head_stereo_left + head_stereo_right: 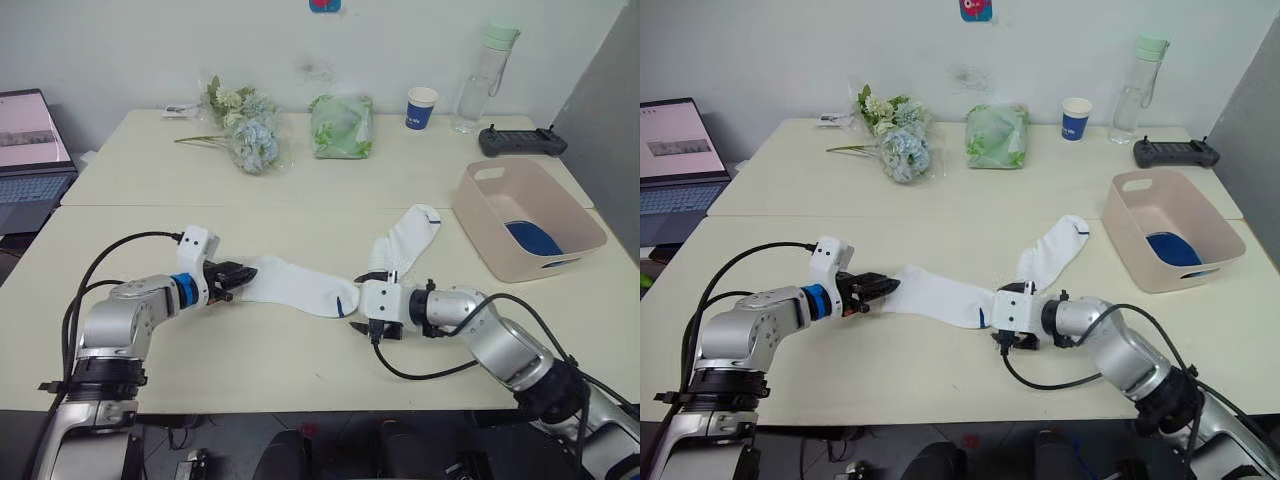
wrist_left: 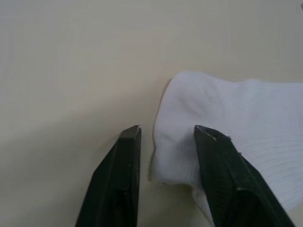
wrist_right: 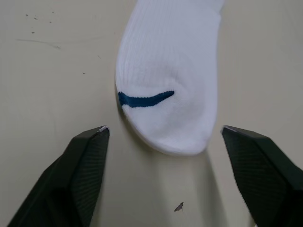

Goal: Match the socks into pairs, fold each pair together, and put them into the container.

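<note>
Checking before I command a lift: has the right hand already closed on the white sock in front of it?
No. In the right wrist view the right hand is open, with the white sock untouched between its fingers.

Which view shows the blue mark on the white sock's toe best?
The right wrist view: the blue mark curves across the toe end of the white sock, between the right hand's open fingers. Both eye views show that toe small by the hand; the left wrist view shows plain white fabric.

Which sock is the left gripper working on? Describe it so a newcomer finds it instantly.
On the near cream table, two white fabric socks lie end to end between the two arms. It is the white sock nearer the left gripper, lying flat, with one open finger resting on its end; the other white sock angles toward the pale pink plastic tub.
</note>
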